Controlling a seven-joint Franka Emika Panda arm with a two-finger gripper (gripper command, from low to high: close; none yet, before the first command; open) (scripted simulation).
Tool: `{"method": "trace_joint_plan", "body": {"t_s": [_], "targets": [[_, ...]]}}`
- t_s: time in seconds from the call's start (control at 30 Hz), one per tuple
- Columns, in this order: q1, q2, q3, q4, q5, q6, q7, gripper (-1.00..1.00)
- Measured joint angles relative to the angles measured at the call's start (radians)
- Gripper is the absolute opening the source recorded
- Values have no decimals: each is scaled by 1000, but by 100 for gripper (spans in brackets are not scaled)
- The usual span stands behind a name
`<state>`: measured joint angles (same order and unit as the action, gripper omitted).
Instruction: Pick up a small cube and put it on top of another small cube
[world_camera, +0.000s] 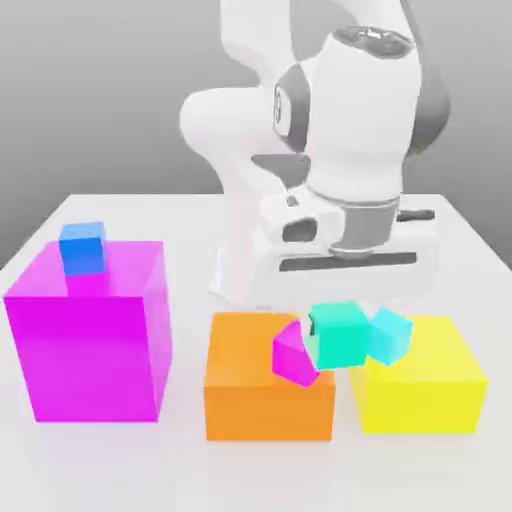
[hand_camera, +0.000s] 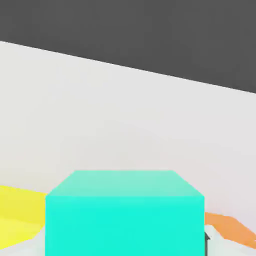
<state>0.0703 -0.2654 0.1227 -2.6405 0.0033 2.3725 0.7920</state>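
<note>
So the gripper (world_camera: 337, 337) is closed as far as the small teal cube (hand_camera: 125, 227) lets it, with the cube pinched between the two fingers. In the hand view there's a pale fingertip (hand_camera: 29, 246) at one flank and the other finger at the opposite one. The cube looks square in the grip, no obvious skew.

Right around it, in the exterior view, a small magenta cube (world_camera: 293, 356) sits tilted just to the exterior view's left, and a small cyan cube (world_camera: 390, 337), also tilted, just to the right. Can't tell what either one rests on, or if they touch the teal one.

Further out, there's the orange block (world_camera: 268, 410) to the left and the yellow block (world_camera: 420, 400) to the right. Far left is the big magenta block (world_camera: 95, 350) with the small blue cube (world_camera: 84, 249) on top, all on the white table (world_camera: 200, 475).

Handling-wise, I'd guess it's light and stiff, nothing fragile, so a firm squeeze should be fine. Smooth faces could slip if it gets bumped though. Best hold is flat on two opposite sides, around mid-height, underside free for stacking. I'd clear those tilted neighbours gently, then lower it level onto whichever small cube is the base.
</note>
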Motion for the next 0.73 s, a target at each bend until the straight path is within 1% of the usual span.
{"method": "trace_joint_plan", "body": {"t_s": [0.17, 0.23, 0.33, 0.37, 0.57, 0.63, 0.73], "targets": [[3, -163, -30, -102, 48, -59, -44, -100], [0, -138, -29, -131, 53, -4, -48, -100], [-4, -55, -22, -170, 53, 117, -47, -100], [-5, -40, -21, -176, 52, 139, -47, 100], [-6, -32, -20, -180, 51, 150, -45, 100], [-6, -65, -21, -167, 50, 105, -46, 100], [-3, -150, -26, -133, 51, -14, -48, 100]]}}
